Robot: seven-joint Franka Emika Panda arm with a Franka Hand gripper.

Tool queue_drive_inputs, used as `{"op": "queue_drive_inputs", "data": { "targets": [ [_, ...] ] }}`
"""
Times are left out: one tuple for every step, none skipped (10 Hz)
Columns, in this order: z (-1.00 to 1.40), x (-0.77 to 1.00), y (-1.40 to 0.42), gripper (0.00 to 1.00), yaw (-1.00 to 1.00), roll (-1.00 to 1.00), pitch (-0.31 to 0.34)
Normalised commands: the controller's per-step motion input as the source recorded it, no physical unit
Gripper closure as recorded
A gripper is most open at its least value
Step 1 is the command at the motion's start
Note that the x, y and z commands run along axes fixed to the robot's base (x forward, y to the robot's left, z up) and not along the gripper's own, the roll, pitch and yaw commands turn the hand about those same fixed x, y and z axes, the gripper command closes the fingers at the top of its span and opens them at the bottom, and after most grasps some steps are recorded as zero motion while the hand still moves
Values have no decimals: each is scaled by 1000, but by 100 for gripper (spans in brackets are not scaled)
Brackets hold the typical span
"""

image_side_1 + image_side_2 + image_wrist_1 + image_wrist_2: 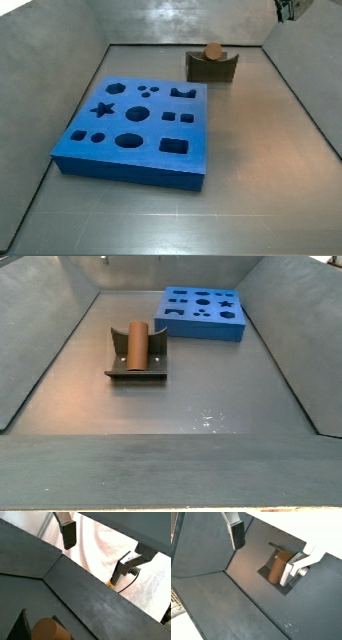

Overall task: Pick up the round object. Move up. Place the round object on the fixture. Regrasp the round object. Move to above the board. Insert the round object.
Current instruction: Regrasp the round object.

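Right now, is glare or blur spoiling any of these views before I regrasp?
In a wrist view a pale washed-out area glares behind the open gripper, and the round object is cropped. In a side view the round object on the fixture looks sharp; the floor shows mild sheen. The board is evenly lit.

A robotics lab test cell: grey metal walls enclose a bare floor holding a blue foam board; the gripper hangs open above a peg fixture.

no legible txt, no labels, no nos.
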Motion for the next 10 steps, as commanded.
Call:
{"op": "queue_drive_inputs", "data": {
  "targets": [
    [-1000, 34, 73, 0, 206, 74, -39],
    [-1000, 37, 73, 0, 201, 61, -67],
    [-1000, 48, 69, 0, 166, 55, -128],
    [-1000, 56, 65, 0, 122, 67, -193],
    [-1000, 60, 63, 0, 84, 83, -213],
    [-1000, 65, 61, 0, 58, 84, -223],
    [-1000, 70, 57, 0, 6, 93, -212],
    [-1000, 75, 54, 0, -21, 101, -198],
    [-1000, 83, 49, 0, -51, 100, -168],
    [-1000, 89, 46, 0, -58, 103, -150]
  ]
}}
